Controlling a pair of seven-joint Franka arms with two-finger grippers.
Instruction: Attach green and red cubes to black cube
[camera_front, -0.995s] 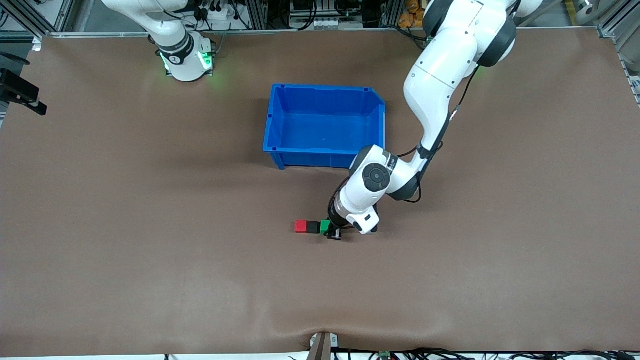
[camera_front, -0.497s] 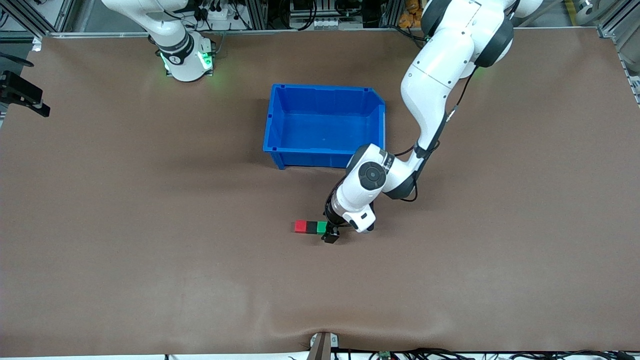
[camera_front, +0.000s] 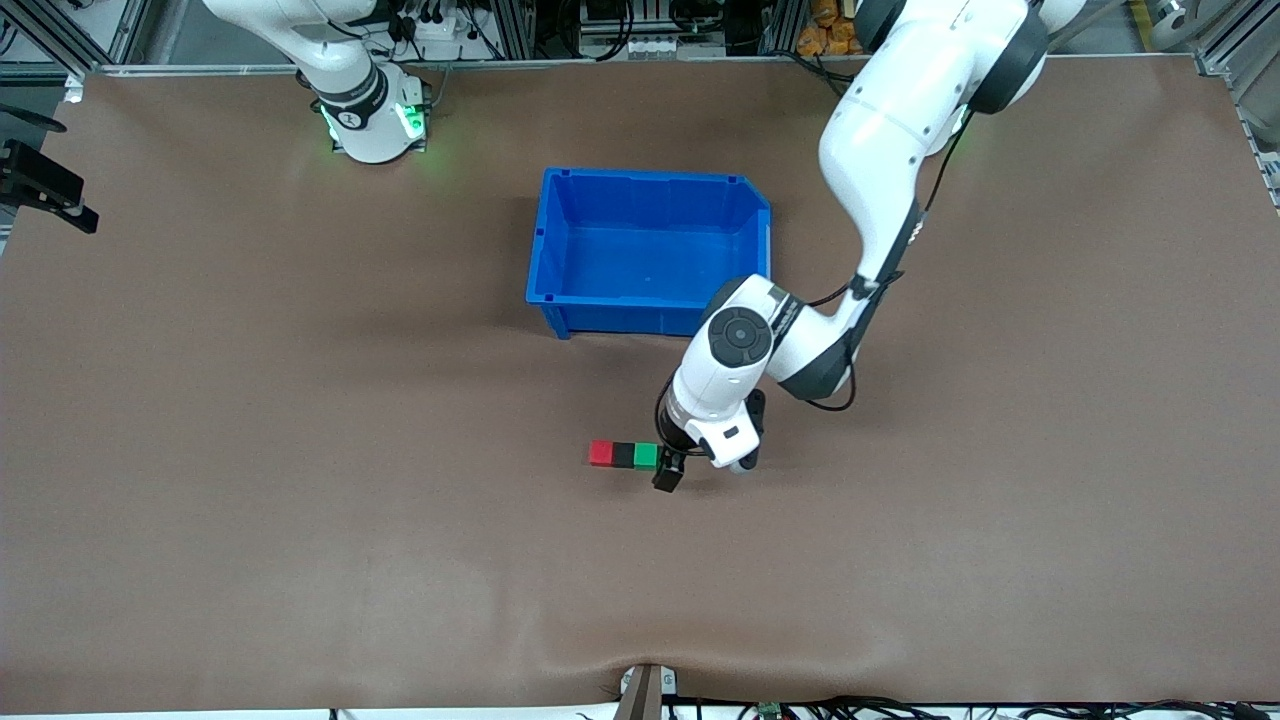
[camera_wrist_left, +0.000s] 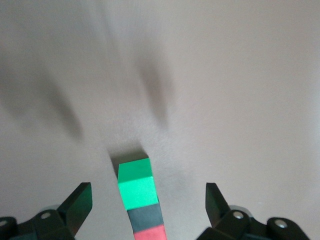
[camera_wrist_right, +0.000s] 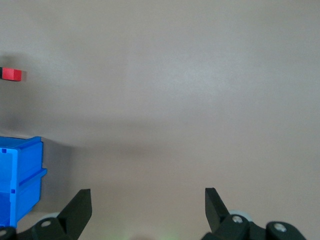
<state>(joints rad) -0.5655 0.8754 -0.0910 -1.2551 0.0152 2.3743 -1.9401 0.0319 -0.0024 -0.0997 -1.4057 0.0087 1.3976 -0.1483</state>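
Note:
The red cube (camera_front: 601, 453), the black cube (camera_front: 624, 455) and the green cube (camera_front: 646, 456) lie touching in one straight row on the brown table, the black one in the middle. My left gripper (camera_front: 668, 470) is just over the green end of the row. In the left wrist view the left gripper (camera_wrist_left: 147, 196) is open, with its fingers (camera_wrist_left: 80, 200) wide apart on either side of the green cube (camera_wrist_left: 136, 185), the black cube (camera_wrist_left: 145, 219) and the red cube (camera_wrist_left: 150, 234), touching none. My right gripper (camera_wrist_right: 147, 200) is open and empty, waiting high over bare table.
A blue bin (camera_front: 650, 250) stands empty, farther from the front camera than the cubes; its corner shows in the right wrist view (camera_wrist_right: 20, 175), which also shows the red cube (camera_wrist_right: 11, 74) far off. The left arm's elbow hangs over the bin's near corner.
My left gripper has drawn back a little from the green cube toward the left arm's end. More of the green cube now shows. The three cubes stay in their row.

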